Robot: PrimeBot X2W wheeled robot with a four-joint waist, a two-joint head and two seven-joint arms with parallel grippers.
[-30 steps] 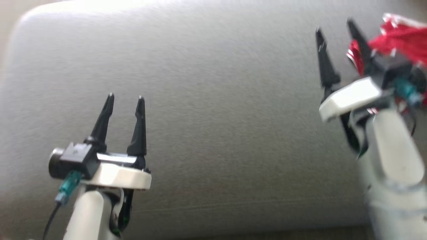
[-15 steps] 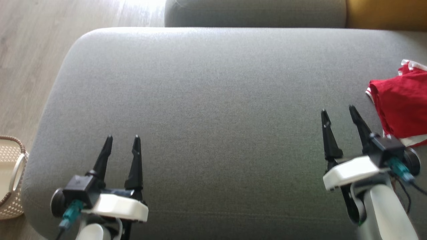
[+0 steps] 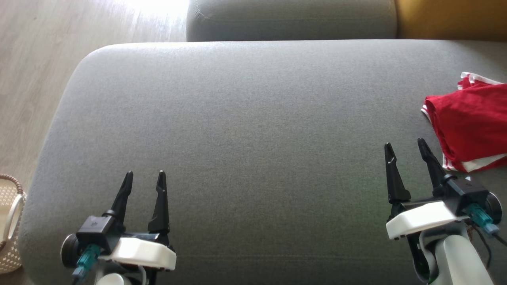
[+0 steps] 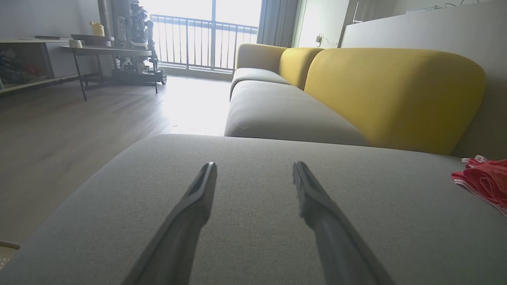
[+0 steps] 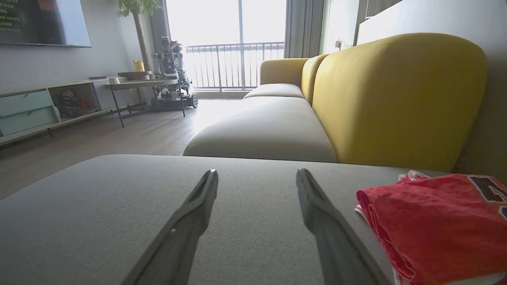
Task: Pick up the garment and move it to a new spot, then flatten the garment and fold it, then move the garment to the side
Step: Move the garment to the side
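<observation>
Red garment (image 3: pixel 469 122) lies in a loose, roughly folded heap at 3 o'clock in the head view, on the grey seat (image 3: pixel 253 118) and cut off by the frame edge. White trim shows along its borders. Dark lettering shows on top in the right wrist view.

L claw (image 3: pixel 144 173) sits at 7 o'clock – fingers apart, nothing between them, tips pointing to 12 over bare seat fabric. It's well apart from the garment.

R claw (image 3: pixel 404 142) sits at 5 o'clock – fingers also spread wide and empty, tips leaning slightly toward 11. The garment is at approx. 1 o'clock from its tips, near its right finger but not touching.

Beyond the seat at 12 o'clock is a 2nd grey cushion (image 3: pixel 291 19), w/ a yellow backrest (image 3: pixel 451 18) at 1 o'clock. Wood floor (image 3: pixel 31 59) runs along 9 to 11 o'clock. A woven basket (image 3: pixel 10 221) stands on it at 8 o'clock, just beside the seat's corner.
</observation>
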